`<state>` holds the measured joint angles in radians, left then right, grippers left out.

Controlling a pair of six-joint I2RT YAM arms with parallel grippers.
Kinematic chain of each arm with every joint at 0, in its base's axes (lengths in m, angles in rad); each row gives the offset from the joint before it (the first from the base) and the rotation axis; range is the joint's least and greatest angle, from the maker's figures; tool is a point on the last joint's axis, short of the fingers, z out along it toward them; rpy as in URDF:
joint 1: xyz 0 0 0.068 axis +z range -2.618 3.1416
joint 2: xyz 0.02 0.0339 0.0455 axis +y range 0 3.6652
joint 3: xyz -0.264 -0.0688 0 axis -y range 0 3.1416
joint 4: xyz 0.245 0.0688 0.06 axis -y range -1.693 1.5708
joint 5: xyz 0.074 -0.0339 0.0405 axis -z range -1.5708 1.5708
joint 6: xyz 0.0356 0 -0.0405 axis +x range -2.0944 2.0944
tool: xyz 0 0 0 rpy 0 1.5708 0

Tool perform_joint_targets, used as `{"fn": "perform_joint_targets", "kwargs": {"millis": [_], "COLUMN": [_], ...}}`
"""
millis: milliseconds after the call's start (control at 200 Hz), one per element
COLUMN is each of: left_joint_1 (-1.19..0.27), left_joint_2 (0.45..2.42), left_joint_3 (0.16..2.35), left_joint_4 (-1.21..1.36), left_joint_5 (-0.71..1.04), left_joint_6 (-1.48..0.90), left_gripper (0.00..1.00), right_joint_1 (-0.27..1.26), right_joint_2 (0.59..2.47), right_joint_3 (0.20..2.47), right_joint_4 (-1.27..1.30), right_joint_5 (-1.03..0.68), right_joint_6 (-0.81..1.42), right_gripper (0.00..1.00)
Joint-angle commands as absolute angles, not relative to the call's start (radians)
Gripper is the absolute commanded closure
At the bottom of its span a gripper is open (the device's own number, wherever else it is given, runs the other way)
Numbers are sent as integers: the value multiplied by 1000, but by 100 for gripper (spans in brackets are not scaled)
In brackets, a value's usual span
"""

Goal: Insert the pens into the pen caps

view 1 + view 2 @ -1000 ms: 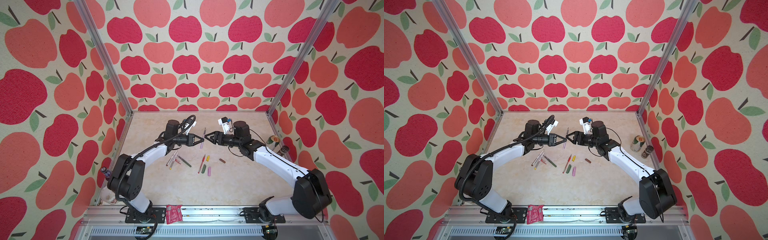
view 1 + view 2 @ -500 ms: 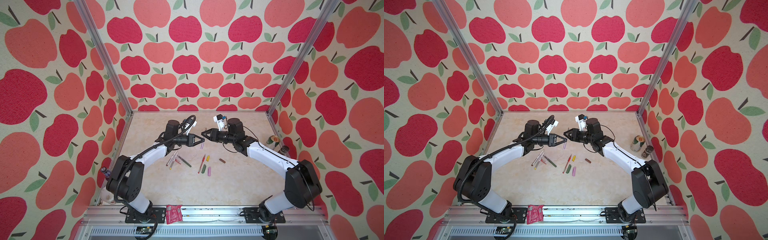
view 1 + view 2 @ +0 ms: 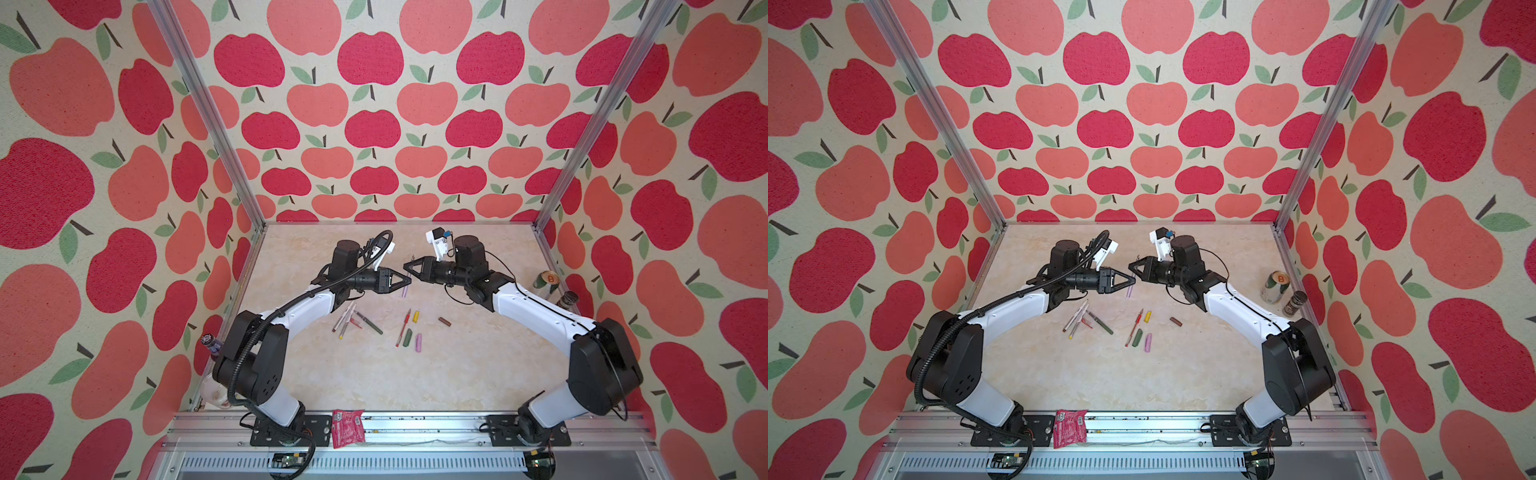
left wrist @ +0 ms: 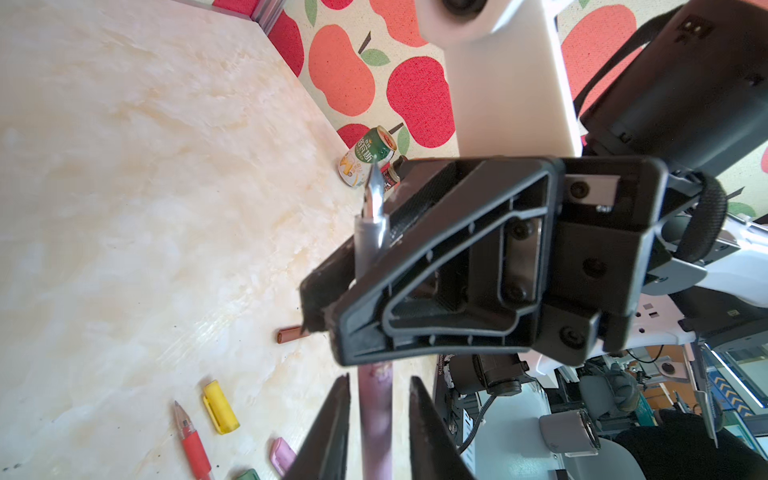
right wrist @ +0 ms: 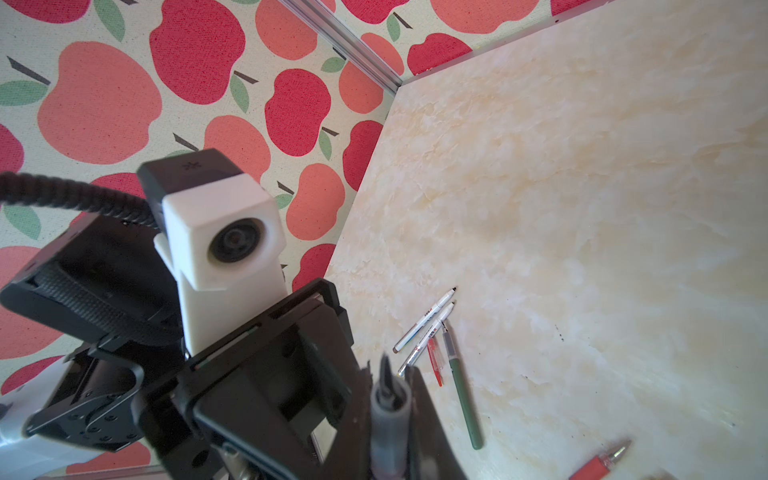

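The right gripper (image 3: 406, 268) was clamped on the grey grip section of the lilac pen (image 4: 376, 419), holding it clear of the table (image 3: 457, 374). The left gripper (image 3: 409, 281) flanked the pen's barrel with jaws slightly parted and a gap visible on either side. The lilac cap (image 3: 419, 343) lay on the table, well apart.

Cream walls (image 3: 370, 124) patterned with crimson and coral apples, green leaves, dark stems. Marbled cream tabletop (image 3: 457, 374), yellowish veins. White arms (image 3: 536, 316), black joints. Lilac pen (image 4: 376, 419) with grey grip, silver tip. Two white pens (image 5: 424, 322), green pen (image 5: 464, 399), red pen (image 4: 193, 444). Yellow cap (image 4: 221, 407), green cap (image 3: 408, 337), lilac cap (image 4: 284, 455), brown cap (image 4: 289, 334). Green, white and yellow can (image 4: 368, 160). Red packet (image 3: 348, 428).
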<state>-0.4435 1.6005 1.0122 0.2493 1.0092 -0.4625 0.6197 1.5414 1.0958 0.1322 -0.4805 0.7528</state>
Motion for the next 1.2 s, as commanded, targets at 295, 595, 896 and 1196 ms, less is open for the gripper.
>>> {"fn": "perform_joint_targets", "kwargs": {"millis": [295,595,896,1196], "left_joint_1": [-451,-447,-414,-408], "left_joint_2": [1564,1531,1365,1209], "left_joint_3": [1038,1034,995,910], "left_joint_4": [146,87,-101,-262], "left_joint_5": [1031,975,861,791], "left_joint_6": [-404,-351,-221,-211], "left_gripper": [85,97,97,97], "right_joint_1": [644,646,658,856], "right_joint_2": [1522,1469,1220,1317], "right_joint_3": [1127,1129,1046,1019], "right_joint_4": [95,52,-402,-698], "right_joint_5": [-472,-434,-137,45], "right_joint_6": [665,639,565,569], "right_gripper": [100,80,63,66]}}
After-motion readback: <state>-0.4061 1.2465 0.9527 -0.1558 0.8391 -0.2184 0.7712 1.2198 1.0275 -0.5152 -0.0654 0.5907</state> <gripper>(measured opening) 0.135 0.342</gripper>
